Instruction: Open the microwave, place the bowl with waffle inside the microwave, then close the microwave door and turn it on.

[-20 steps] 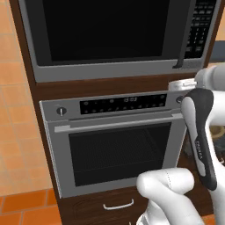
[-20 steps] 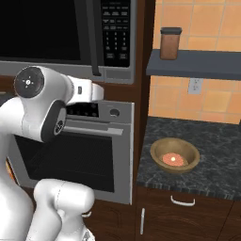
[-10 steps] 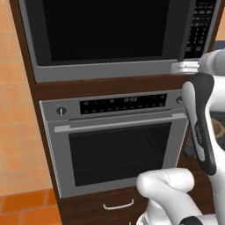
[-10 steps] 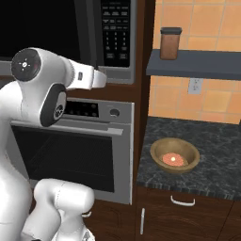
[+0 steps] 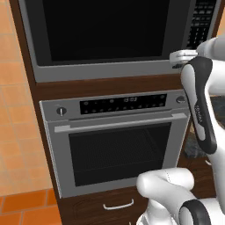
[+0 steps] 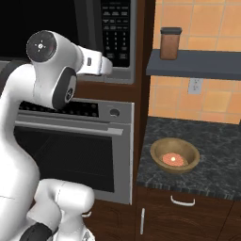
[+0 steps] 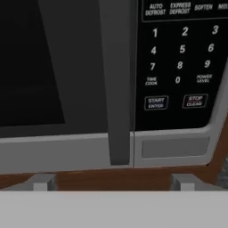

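Since a second ago the arm has risen, lifting the hand from level with the oven's control strip to the lower edge of the microwave (image 5: 105, 39), beside the keypad.

Nearest, the gripper (image 7: 113, 182) stands with its jaws spread as wide as they go and nothing between them; one fingertip (image 7: 42, 182) sits left and the other right of the handle's line. Just beyond and above them the door handle (image 7: 116, 84) runs as a slim dark bar, its long axis up and down the microwave door (image 7: 49, 67), ending near the lower edge of the steel bottom rim. So the handle lies ahead of and above the open jaws, roughly centred between them, and my judgement is that the coming move is a short rise and reach forward to straddle it across its narrow width. The keypad (image 7: 180, 58) lies just to the right of the handle.

Farther off, the bowl (image 6: 174, 155) with the waffle (image 6: 172, 159) rests on the dark stone counter (image 6: 216, 150), near its front edge, well right of the oven (image 6: 75, 150) and below the microwave.
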